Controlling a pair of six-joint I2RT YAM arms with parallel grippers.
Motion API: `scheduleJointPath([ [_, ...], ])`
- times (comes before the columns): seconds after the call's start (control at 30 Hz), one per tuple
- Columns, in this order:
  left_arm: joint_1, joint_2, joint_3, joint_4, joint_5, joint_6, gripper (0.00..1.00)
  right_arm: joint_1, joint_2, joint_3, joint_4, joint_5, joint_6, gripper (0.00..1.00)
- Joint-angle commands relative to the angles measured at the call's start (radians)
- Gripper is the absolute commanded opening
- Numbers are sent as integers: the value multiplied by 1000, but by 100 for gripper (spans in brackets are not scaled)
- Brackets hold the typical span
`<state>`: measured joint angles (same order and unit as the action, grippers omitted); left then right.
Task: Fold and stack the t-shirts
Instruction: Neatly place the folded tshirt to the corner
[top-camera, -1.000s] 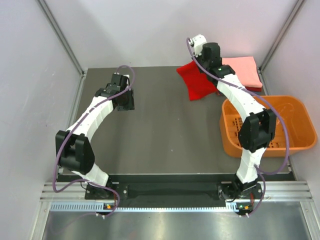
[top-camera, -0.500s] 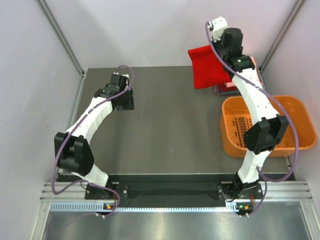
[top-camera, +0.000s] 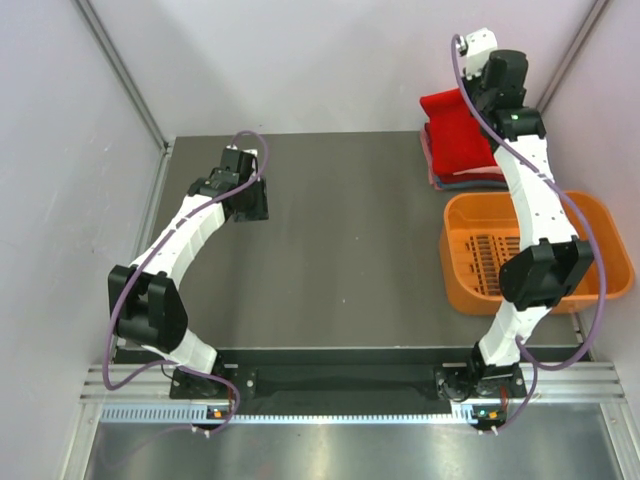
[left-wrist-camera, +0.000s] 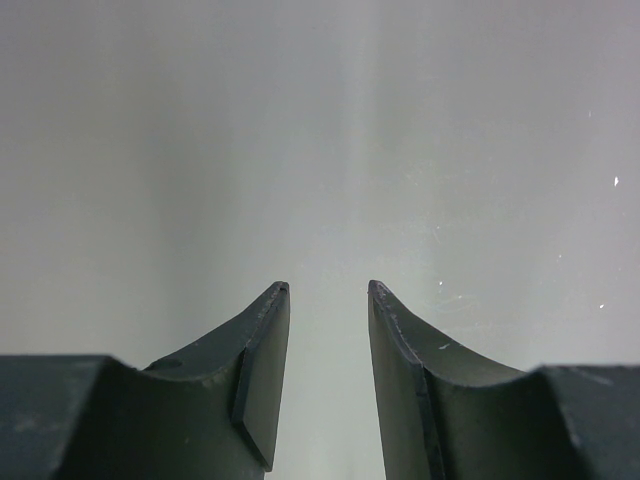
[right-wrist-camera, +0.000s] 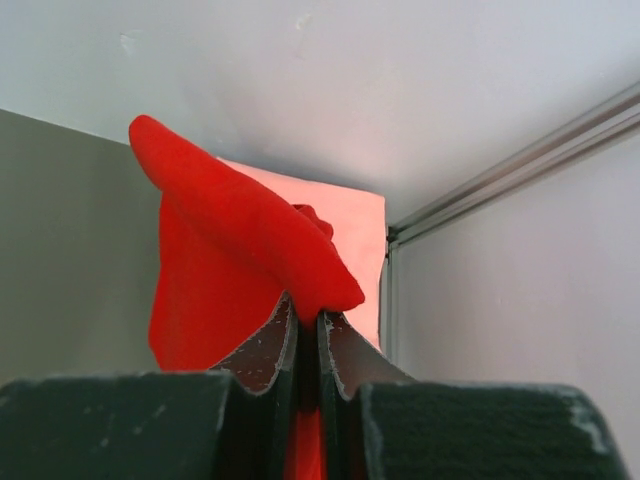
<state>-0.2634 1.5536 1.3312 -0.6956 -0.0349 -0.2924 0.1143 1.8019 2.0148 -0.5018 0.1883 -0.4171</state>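
My right gripper (top-camera: 478, 92) is shut on the folded bright red t-shirt (top-camera: 455, 128) and holds it over the stack at the table's far right corner. In the right wrist view the red t-shirt (right-wrist-camera: 235, 245) hangs from the pinched jaws (right-wrist-camera: 308, 318), with the salmon-pink t-shirt (right-wrist-camera: 350, 225) beneath it. Edges of the salmon-pink t-shirt (top-camera: 427, 152) and the grey-blue t-shirt (top-camera: 470, 186) show under the red one. An edge of the dark red t-shirt shows too. My left gripper (top-camera: 250, 210) is open and empty over the bare table at the left (left-wrist-camera: 328, 292).
An orange plastic basket (top-camera: 590, 215) stands at the right, just in front of the stack. The enclosure's white walls close in behind and right of the stack, with a metal corner post (right-wrist-camera: 510, 170) beside it.
My right arm has carried the red t-shirt up and to the right, from the table left of the stack to over the stack. The left arm has not moved.
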Motion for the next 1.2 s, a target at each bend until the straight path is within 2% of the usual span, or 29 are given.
scheduleJointPath([
  [0.0,-4,-29,-3,47,1,4,42,-34,-38,85,25,-42,-3,0],
  [0.27,-4,-4,-1,42,6,2,42,-103,-16,105,22,-116,-8,0],
  [0.57,-5,32,-3,44,10,1,43,-209,178,218,62,-170,-9,0],
  [0.73,-7,68,-1,42,98,-7,43,-254,367,334,179,-226,9,0],
  [0.9,-26,86,-10,42,49,-1,45,-283,528,427,279,-245,49,0],
  [1.17,-42,114,5,27,15,2,45,-315,608,447,401,-277,92,1],
])
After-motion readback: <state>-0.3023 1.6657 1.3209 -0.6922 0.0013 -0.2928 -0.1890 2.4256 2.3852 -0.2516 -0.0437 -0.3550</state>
